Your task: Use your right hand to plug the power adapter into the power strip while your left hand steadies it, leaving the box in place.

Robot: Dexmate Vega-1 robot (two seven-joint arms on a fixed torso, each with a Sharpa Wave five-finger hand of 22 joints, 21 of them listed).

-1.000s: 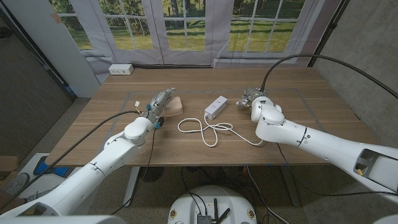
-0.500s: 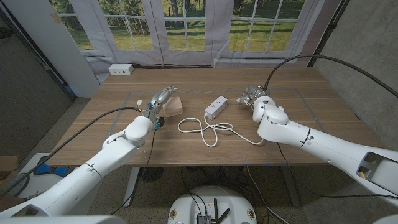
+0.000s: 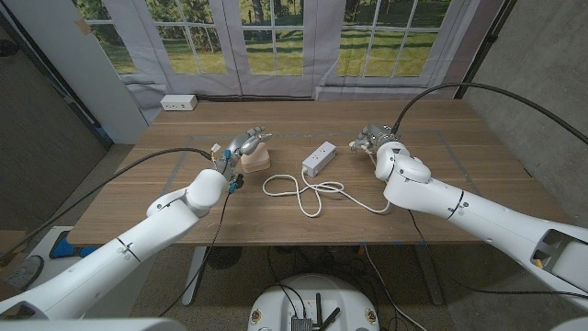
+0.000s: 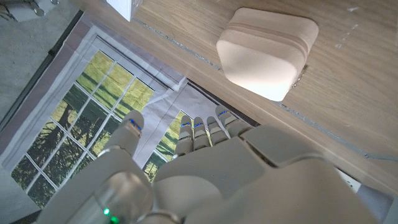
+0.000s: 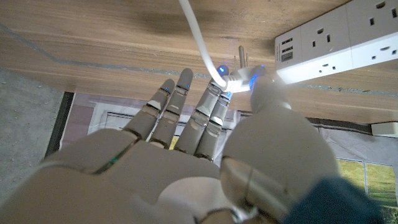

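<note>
**Right hand holds the adapter just short of the power strip**

While the robot's left hand (image 3: 241, 145) hangs over the near-left part of the wooden table (image 3: 459, 175), just beside the rounded pale beige box (image 3: 256, 158), the work sits on the other side. From the left wrist view that hand (image 4: 205, 168) holds nothing, its fingers (image 4: 200, 129) stretched out straight and close together with the thumb set apart, and the box (image 4: 266, 50) lies on the tabletop beyond them, not touched.

The right hand (image 3: 372, 142) is raised near the right end of the white rectangular power strip (image 3: 318, 158), which lies at an angle in the middle of the table. Seen from the right wrist view, the thumb and fingertips (image 5: 219, 93) of the right hand (image 5: 205, 130) pinch the small white power adapter (image 5: 239, 79); its metal prongs stick out, pointing at the table rather than into a socket. The strip (image 5: 333, 40) is close beside the adapter, sockets showing, and no contact between the two can be made out.

A white cord (image 3: 308, 193) curls in loose loops on the wood in front of the strip. A white wall outlet box (image 3: 178, 102) rests at the table's far-left corner.
</note>
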